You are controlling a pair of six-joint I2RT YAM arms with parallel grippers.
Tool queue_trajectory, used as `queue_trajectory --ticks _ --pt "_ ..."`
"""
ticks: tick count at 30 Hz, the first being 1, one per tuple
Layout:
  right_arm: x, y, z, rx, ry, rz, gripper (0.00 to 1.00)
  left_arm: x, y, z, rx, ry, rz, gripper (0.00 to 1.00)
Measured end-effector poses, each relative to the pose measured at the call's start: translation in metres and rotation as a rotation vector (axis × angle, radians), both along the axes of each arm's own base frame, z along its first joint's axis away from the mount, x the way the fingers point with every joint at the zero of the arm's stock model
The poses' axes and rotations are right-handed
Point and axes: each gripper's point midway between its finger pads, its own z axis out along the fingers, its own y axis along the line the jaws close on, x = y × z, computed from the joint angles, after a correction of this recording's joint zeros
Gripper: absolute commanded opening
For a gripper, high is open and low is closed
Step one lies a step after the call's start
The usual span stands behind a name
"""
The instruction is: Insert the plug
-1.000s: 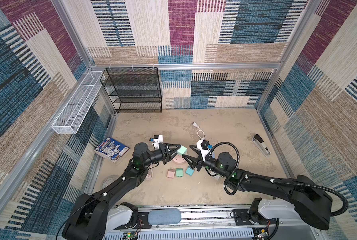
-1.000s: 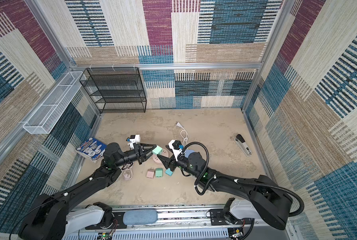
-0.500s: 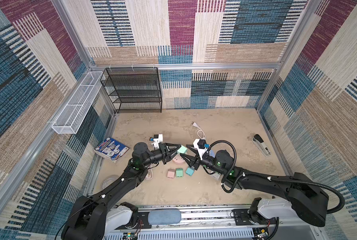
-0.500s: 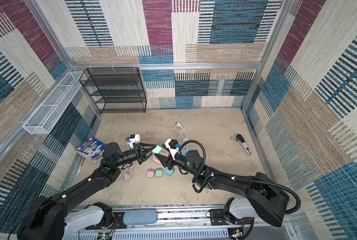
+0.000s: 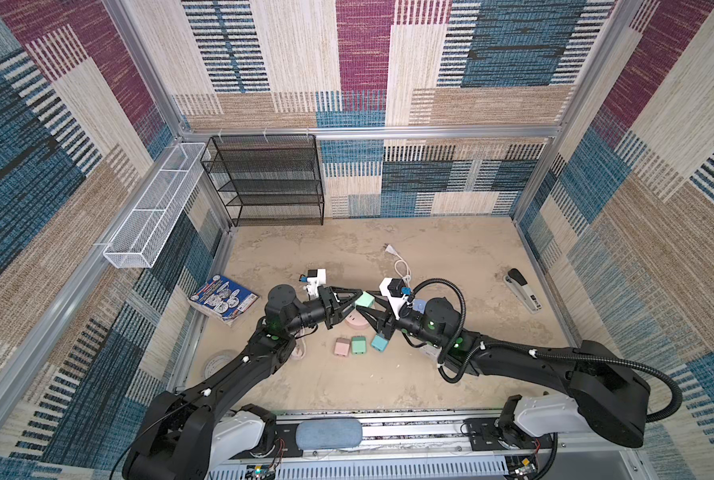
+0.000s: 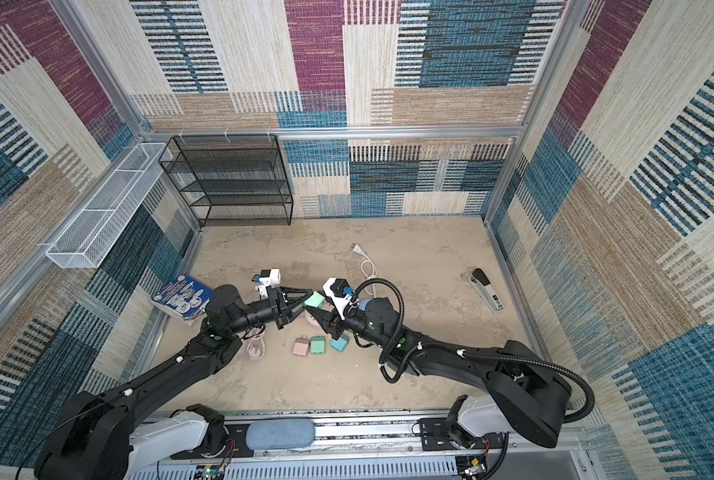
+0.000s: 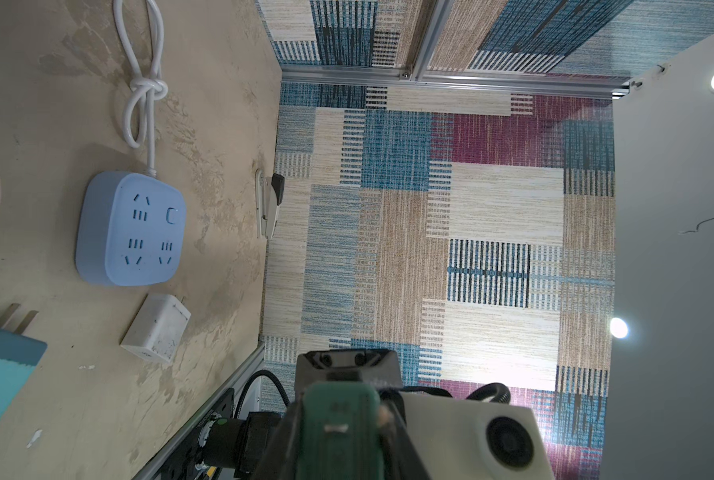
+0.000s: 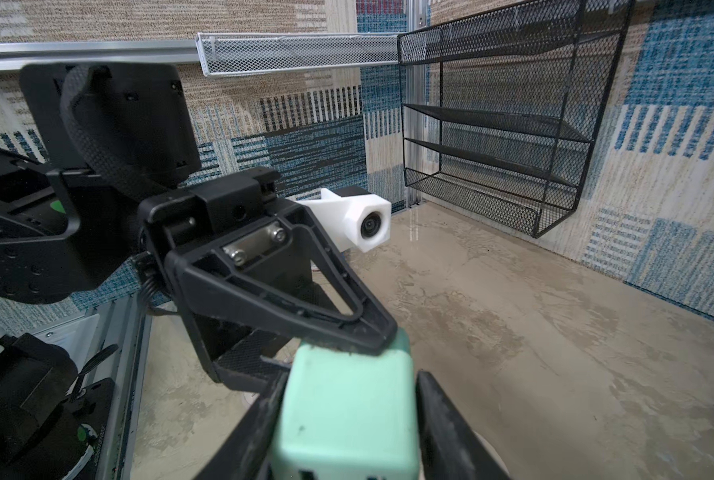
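Nearest me, three spare plugs (image 5: 359,345) are lying in a row on the floor (image 5: 347,382), untouched. Just above them I am holding the mint plug (image 5: 364,299) in the air between both arms. The left gripper (image 5: 357,297) is pinching it by one end, jaws narrow and tight on it. In the right wrist view one left finger (image 8: 347,332) is pressing on the plug's upper face. The right gripper (image 5: 363,309) is reaching in from the other side with its jaws standing narrow around the body, a finger (image 8: 442,428) close along each flank. Whether they are gripping or only flanking it, I cannot tell.

I am judging the plug light, stiff and smooth-sided, so it is likely to slip or twist under a shallow pinch. I would be taking it across two broad flat faces, well back from the prongs, which I cannot make out clearly here.

Beyond the right wrist the blue socket (image 7: 131,228) is sitting flat on the floor, face up. A white plug (image 7: 156,328) is lying just beside it, and its cord (image 7: 143,87) is knotted and trailing toward the far wall.
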Motion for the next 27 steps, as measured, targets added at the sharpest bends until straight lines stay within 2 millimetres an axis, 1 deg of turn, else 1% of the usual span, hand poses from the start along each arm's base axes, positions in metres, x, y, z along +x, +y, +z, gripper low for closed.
queue_trajectory --ticks 1,3,4,7,8,9,10,11,12,13,14,16,18,21,22,24,27 --pt "0.000 0.000 0.000 -0.003 -0.003 0.000 0.46 0.000 0.000 -0.001 0.001 0.002 0.001 0.00" --pt "0.000 0.000 -0.001 -0.009 -0.003 0.000 0.39 0.001 0.000 -0.002 0.002 0.005 0.002 0.00" --pt "0.000 -0.001 -0.002 -0.016 -0.005 0.000 0.37 0.001 0.000 -0.003 0.003 0.008 0.003 0.00" --pt "-0.001 -0.001 -0.005 -0.029 0.002 -0.001 0.24 0.002 -0.001 -0.006 0.008 0.020 0.002 0.00" --pt "-0.001 -0.002 -0.005 -0.032 0.007 -0.001 0.22 0.002 -0.001 -0.006 0.010 0.020 0.001 0.00" --pt "-0.001 -0.001 -0.005 -0.035 0.009 0.000 0.19 0.002 -0.001 -0.007 0.011 0.019 0.001 0.01" --pt "-0.001 -0.002 -0.005 -0.039 0.013 0.000 0.16 0.002 -0.001 -0.007 0.013 0.018 0.000 0.06" --pt "-0.001 -0.002 -0.006 -0.044 0.018 0.000 0.14 0.002 -0.001 -0.008 0.015 0.020 0.000 0.27" --pt "-0.001 -0.002 -0.006 -0.048 0.021 0.000 0.11 0.002 0.000 -0.008 0.019 0.019 -0.001 0.60" --pt "-0.002 -0.002 -0.006 -0.050 0.028 0.000 0.08 0.002 -0.001 -0.008 0.030 0.016 -0.004 0.89" --pt "-0.001 -0.002 -0.005 -0.047 0.038 0.000 0.06 0.002 0.000 -0.008 0.045 0.009 -0.004 1.00" --pt "0.000 -0.001 0.000 -0.042 0.047 -0.004 0.00 0.003 0.004 -0.009 0.088 0.004 0.005 1.00" --pt "0.003 -0.001 0.004 -0.039 0.071 -0.020 0.00 0.003 0.011 -0.005 0.153 -0.015 0.020 0.99" --pt "0.014 -0.001 0.008 -0.059 0.143 -0.076 0.00 0.012 0.034 0.014 0.332 -0.101 0.137 0.99" --pt "0.022 0.001 0.011 -0.066 0.180 -0.108 0.00 0.016 0.045 0.020 0.414 -0.138 0.195 0.99" --pt "0.037 0.003 0.020 -0.071 0.241 -0.168 0.00 0.018 0.071 0.021 0.576 -0.184 0.297 0.99" --pt "0.061 0.007 0.028 -0.089 0.371 -0.286 0.00 0.011 0.113 -0.003 0.828 -0.176 0.403 0.99"
